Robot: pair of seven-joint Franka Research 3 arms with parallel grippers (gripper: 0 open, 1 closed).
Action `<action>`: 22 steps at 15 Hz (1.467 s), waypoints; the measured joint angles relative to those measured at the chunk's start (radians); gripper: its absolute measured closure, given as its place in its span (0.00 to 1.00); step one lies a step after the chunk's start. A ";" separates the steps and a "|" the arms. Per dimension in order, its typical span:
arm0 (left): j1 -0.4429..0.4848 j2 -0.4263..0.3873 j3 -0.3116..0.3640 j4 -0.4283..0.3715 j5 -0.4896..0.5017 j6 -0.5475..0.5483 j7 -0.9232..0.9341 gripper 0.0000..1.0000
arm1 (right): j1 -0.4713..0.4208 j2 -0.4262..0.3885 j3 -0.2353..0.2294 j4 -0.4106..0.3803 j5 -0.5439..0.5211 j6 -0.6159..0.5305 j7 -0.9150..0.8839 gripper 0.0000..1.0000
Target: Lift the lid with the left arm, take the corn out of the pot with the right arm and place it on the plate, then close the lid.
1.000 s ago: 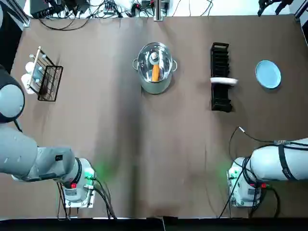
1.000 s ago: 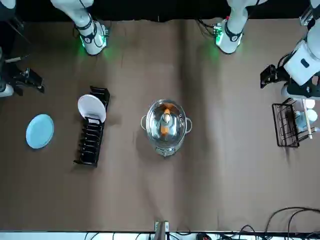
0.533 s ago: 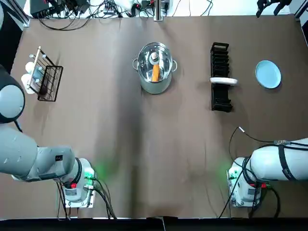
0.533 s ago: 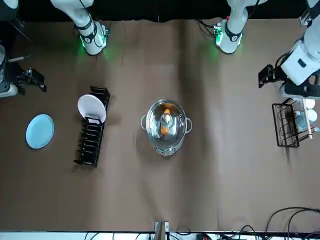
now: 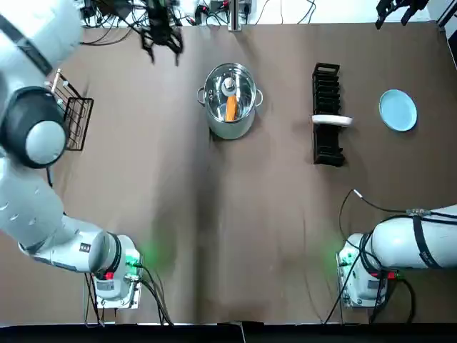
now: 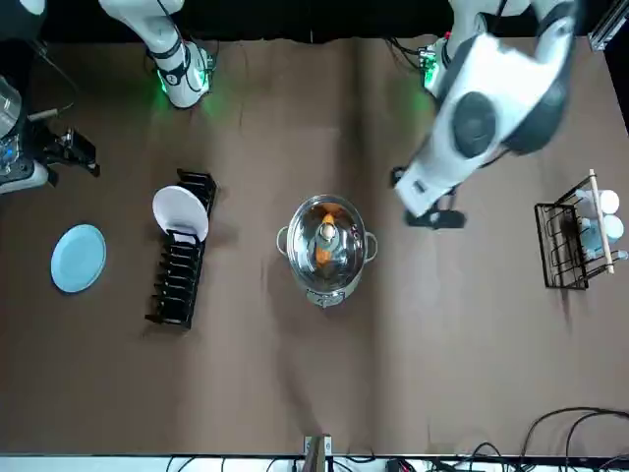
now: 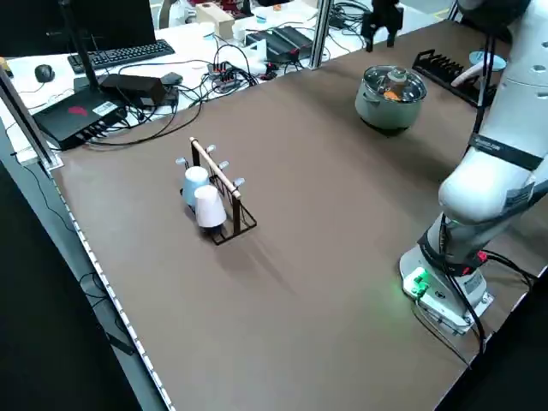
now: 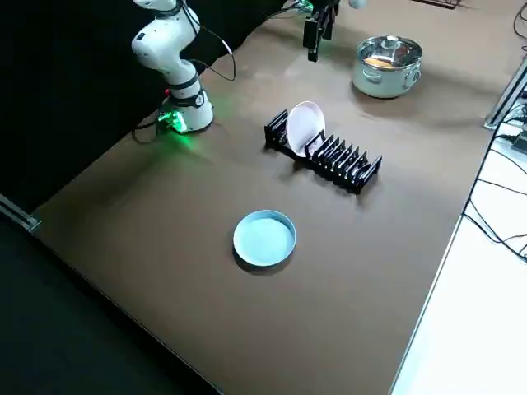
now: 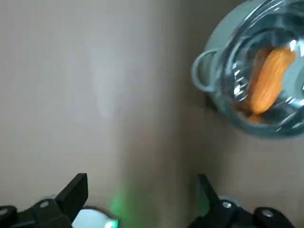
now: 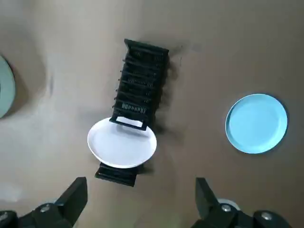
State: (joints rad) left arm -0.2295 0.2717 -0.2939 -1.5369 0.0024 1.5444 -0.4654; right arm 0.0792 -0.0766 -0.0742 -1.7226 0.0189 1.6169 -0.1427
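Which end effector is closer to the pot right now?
Left. The left end effector hangs open left of the pot, toward the far edge; the right end effector is at the far right corner, beyond the blue plate.

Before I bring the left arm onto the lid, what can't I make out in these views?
Corn: seen only through the glass lid; glare in the left wrist view hides part of it.
Left gripper: blurred in top and front views; height unclear.
Right gripper: cut by the top view's upper edge.
Cups: in the top view, hidden by the left arm over the rack.
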 joint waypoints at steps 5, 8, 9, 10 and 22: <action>-0.097 0.089 -0.001 0.016 0.000 0.176 -0.189 0.00 | 0.037 0.001 0.002 -0.019 0.000 -0.006 0.003 0.00; -0.147 0.129 0.000 0.016 0.000 0.309 -0.217 0.00 | 0.037 0.001 -0.001 -0.022 0.000 0.001 0.003 0.00; -0.164 0.142 0.000 0.016 0.000 0.349 -0.229 0.00 | 0.037 0.001 -0.002 -0.022 0.000 0.010 0.003 0.00; -0.178 0.154 0.001 0.016 0.000 0.384 -0.245 0.00 | 0.037 0.001 -0.002 -0.022 0.000 0.018 0.003 0.00; -0.296 0.302 0.009 0.016 0.209 0.655 -0.484 0.00 | 0.034 0.021 -0.006 -0.024 -0.001 0.085 0.002 0.00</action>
State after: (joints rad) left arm -0.5252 0.5740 -0.2846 -1.5205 0.2114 2.1990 -0.9493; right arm 0.1129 -0.0559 -0.0804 -1.7461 0.0176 1.7018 -0.1404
